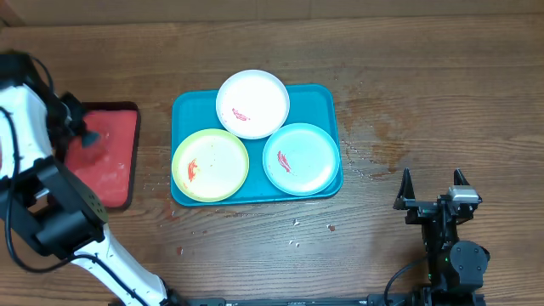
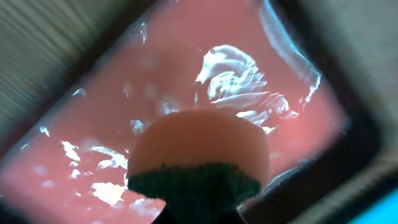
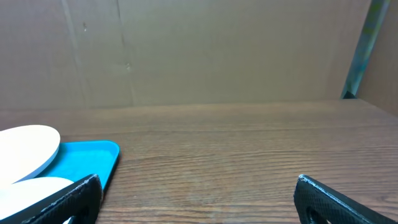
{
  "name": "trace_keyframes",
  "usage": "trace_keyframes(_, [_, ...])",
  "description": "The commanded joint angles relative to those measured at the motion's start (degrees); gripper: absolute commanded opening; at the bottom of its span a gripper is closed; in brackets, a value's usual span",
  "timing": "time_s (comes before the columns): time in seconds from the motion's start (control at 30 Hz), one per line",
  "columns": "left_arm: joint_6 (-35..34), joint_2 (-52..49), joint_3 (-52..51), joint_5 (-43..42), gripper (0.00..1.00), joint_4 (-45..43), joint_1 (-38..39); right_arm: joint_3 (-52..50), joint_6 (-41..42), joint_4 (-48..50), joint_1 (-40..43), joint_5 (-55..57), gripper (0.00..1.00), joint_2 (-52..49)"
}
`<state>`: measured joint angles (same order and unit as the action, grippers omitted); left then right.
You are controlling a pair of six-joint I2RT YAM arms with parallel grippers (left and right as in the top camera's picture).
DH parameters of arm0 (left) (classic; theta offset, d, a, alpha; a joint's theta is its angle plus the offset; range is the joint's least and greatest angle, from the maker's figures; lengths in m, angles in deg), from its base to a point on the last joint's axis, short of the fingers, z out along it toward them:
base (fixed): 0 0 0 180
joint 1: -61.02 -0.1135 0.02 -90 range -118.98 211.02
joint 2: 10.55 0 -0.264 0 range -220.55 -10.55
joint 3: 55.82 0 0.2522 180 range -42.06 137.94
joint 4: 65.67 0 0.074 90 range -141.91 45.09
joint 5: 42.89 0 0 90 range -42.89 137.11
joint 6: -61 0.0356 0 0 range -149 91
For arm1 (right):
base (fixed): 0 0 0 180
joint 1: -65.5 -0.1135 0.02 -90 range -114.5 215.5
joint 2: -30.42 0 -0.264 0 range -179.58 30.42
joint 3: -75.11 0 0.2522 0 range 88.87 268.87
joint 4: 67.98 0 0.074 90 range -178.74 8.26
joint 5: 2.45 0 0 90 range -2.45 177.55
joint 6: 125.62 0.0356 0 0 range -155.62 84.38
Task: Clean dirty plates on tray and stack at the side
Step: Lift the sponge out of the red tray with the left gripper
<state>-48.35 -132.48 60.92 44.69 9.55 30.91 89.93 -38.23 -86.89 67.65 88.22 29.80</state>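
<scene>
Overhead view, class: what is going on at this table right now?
The left end effector hangs over the small dark-rimmed red plastic tray, shut on a tan sponge with a green scouring side. The right end effector sits open, touching nothing. The white plate, yellow-green plate and light blue plate, all round plastic, lie red-smeared on the large teal rectangular plastic tray; none is stacked aside.

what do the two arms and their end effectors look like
The left arm has white links joined by bulky black joints, with a thin black cable along it; the left end effector is dark. The right arm is all black, with a small pale grey block at the wrist. The right end effector has two slim, pointed black fingers with a textured surface.
</scene>
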Motion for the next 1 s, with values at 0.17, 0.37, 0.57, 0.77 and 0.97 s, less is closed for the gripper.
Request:
trace_keyframes(0.17, [2.34, 2.8, 7.1, -1.88, 0.04, 4.61, -1.14, -0.61, -0.2, 0.37, -0.17, 0.33, 1.0, 0.46])
trace_keyframes(0.37, [8.04, 11.91, 12.81, -0.85, 0.04, 3.02, 0.48, -0.61, -0.2, 0.37, -0.17, 0.33, 1.0, 0.46])
trace_keyframes(0.57, [7.98, 12.85, 9.7, 7.15, 0.04, 1.7, 2.54, -0.61, -0.2, 0.37, -0.17, 0.33, 1.0, 0.46])
trace_keyframes(0.77, [3.34, 7.8, -5.2, 25.44, 0.04, -9.07, 3.61, -0.61, -0.2, 0.35, -0.17, 0.33, 1.0, 0.46])
trace_keyframes(0.97, [2.19, 7.1, -5.27, 35.01, 0.04, -7.08, 6.27, -0.61, -0.2, 0.35, -0.17, 0.33, 1.0, 0.46])
